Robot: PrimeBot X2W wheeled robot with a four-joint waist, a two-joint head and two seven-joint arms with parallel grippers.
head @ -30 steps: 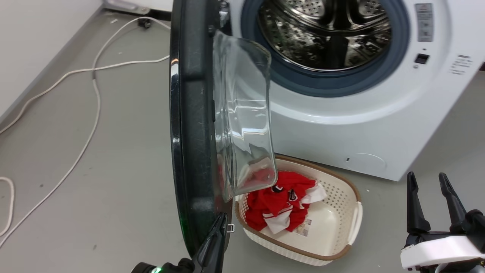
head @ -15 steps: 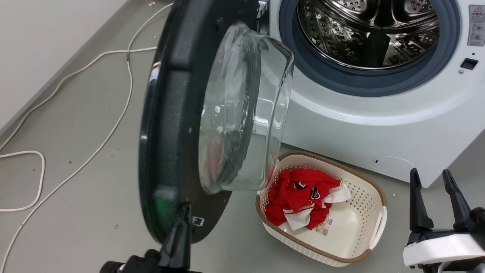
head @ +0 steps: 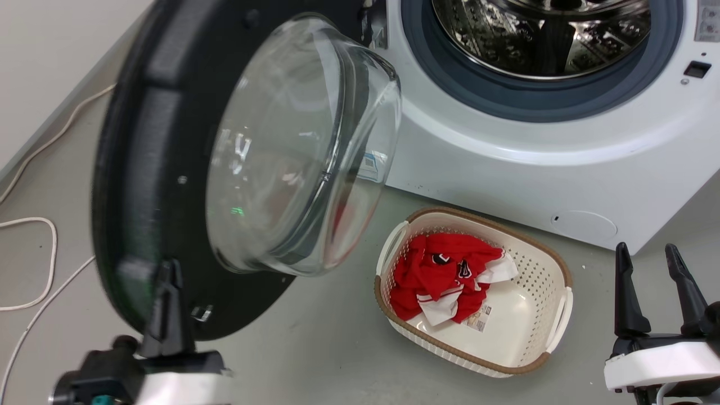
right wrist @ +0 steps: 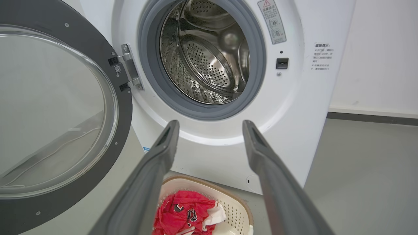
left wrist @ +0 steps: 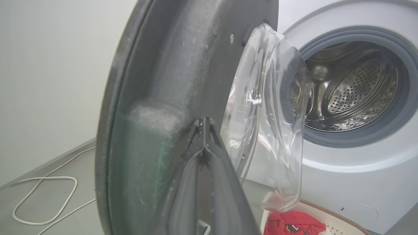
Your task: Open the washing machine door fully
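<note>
Basket: a cream laundry basket [head: 554,264] with a brown rim stood on the floor, just ahead of the right claw [head: 646,250] and to its left.
Contents: we saw red-and-white clothes [head: 444,275] heaped in the end of the basket farther from that claw.
Drum: a perforated steel drum [right wrist: 205,58], ringed by a blue-grey gasket [right wrist: 153,88], faced the right claw.
Door: the washing machine door [head: 146,169], a black disc around a clear bulging glass bowl [head: 281,152], stood swung wide on its hinge [right wrist: 130,70], left of the washing machine [head: 506,163].
Left claw [left wrist: 204,125]: fingers pressed together, pinching nothing; we found the tips touching the door's black inner face, just beside the bowl.
Right claw: fingers spread, holding nothing, well apart from the door.
Surroundings: a white cable [head: 34,264] looped on the grey floor, left of the left claw.
In the way: the basket lay between the right claw and the machine's front.
</note>
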